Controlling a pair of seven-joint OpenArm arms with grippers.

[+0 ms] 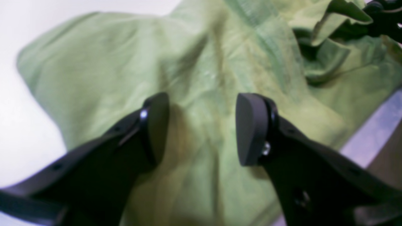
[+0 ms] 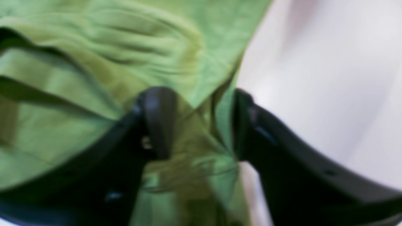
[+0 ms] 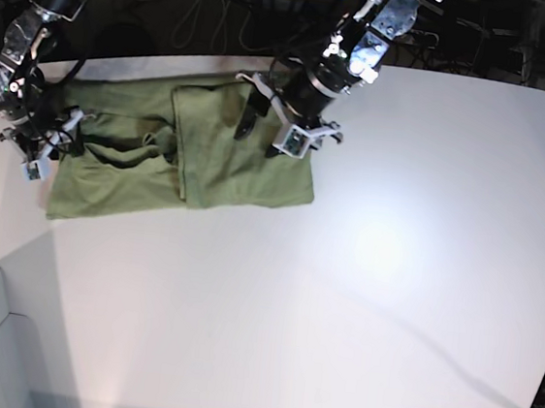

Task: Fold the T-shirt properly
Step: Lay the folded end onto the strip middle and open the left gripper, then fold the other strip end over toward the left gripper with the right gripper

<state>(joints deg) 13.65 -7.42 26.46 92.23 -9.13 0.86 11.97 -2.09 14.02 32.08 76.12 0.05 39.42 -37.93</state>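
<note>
Two arms work over one olive-green T-shirt (image 3: 209,154), which lies partly folded on the white tabletop (image 3: 392,275) toward its far left part in the base view, one flap already laid over the middle and the rest spread out wrinkled to the left.

At that view's right side of the garment, the left end effector (image 3: 273,126) hangs just above the folded flap, near the shirt's right edge. Its wrist camera shows the two dark pads (image 1: 248,128) standing well apart with bare green cloth visible between them and nothing clamped; whether the tips touch the fabric cannot be told.

At the garment's left end, the right end effector (image 3: 49,146) sits at the bunched edge of the cloth. Its own camera, though blurred, shows the jaws partly drawn in with a gathered fold of the T-shirt (image 2: 201,147) lying between them, right at the boundary of fabric and tabletop. Whether the pads are pressing that fold firmly cannot be told from the blur.
</note>
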